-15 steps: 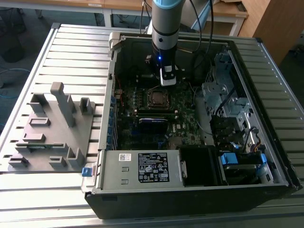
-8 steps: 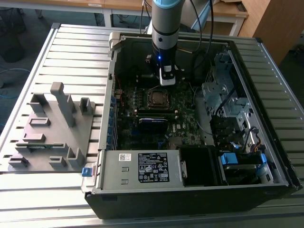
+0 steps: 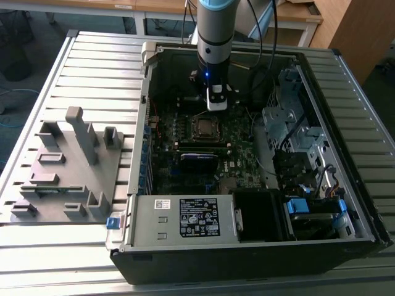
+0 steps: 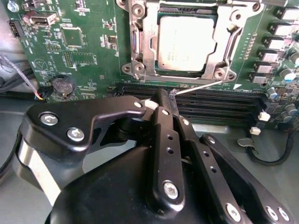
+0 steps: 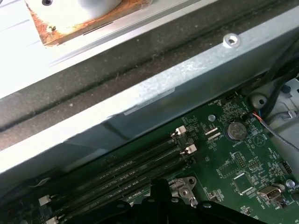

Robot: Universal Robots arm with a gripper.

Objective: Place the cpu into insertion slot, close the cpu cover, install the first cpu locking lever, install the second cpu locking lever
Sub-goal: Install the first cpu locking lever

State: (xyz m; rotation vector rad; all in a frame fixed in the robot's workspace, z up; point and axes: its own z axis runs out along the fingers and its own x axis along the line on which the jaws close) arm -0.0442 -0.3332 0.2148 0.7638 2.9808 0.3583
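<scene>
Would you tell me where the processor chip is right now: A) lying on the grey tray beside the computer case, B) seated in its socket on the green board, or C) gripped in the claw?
B: in the second wrist view the chip lies flat on the green board, ringed by the metal frame, with the claw off to one side of it.

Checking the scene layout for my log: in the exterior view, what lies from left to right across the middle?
Grey fixture → cpu → drive cage
</scene>
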